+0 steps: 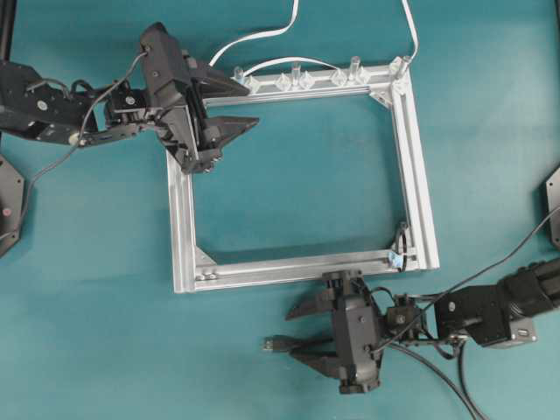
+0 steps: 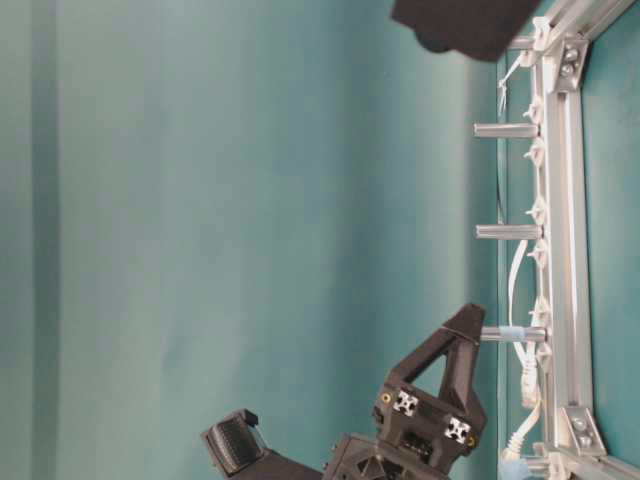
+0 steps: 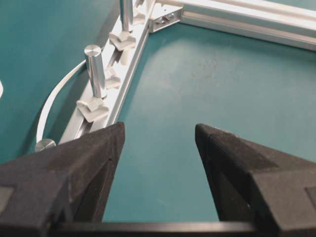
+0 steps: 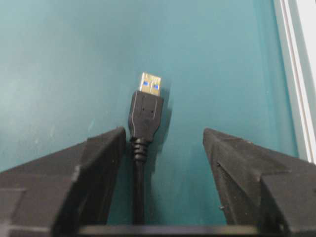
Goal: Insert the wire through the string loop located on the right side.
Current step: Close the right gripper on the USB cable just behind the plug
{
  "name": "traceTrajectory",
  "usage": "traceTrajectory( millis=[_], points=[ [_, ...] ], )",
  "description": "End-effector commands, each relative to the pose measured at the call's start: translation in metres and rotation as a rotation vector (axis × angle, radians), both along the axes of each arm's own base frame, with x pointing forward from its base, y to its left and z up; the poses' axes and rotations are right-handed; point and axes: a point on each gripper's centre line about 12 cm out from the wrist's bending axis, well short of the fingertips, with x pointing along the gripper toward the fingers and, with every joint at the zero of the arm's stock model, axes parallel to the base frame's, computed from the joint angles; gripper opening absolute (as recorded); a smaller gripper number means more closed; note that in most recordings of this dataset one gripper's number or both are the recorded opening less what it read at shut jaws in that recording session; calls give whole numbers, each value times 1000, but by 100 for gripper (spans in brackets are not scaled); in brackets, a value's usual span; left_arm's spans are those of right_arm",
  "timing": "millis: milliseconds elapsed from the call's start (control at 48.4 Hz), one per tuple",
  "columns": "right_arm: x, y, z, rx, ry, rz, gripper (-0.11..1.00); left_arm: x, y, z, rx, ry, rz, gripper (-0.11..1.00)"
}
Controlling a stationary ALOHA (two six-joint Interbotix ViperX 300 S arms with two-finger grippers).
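right gripper (image 4: 163, 163) jaws spread either side of the wire (image 4: 144, 116) plug lying on the worktop (image 4: 59, 59), pickup step, next close on it and carry toward the string loop (image 1: 398, 249); left gripper (image 1: 236, 109) jaws apart too.

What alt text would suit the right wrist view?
A black cable ending in a dark rectangular plug with a metal tip lies on the teal table between the open black fingers of the right gripper, untouched. A silver aluminium frame rail runs along the right edge.
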Motion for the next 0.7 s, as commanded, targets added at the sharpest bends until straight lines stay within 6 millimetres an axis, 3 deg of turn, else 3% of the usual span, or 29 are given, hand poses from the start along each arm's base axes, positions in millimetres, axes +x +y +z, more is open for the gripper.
traceTrajectory(
  millis=[0, 207, 414, 496, 620, 683],
  points=[
    [4, 6, 9, 15, -16, 8, 75, 2, -1, 11, 7, -33, -3, 67],
    [2, 6, 6, 14, 7, 13, 74, 2, -1, 9, 7, -30, -5, 67],
    [0, 6, 3, 13, 28, 18, 66, 2, -1, 9, 5, -31, -3, 67],
    [1, 7, 3, 13, 35, 23, 55, 2, -1, 10, 5, -32, -3, 67],
    [-2, 9, -1, 9, 67, 35, 21, 3, -1, 11, 6, -37, -4, 67],
    [-3, 9, -2, 10, 79, 36, 17, 3, -1, 12, 7, -38, -4, 67]
  ],
)
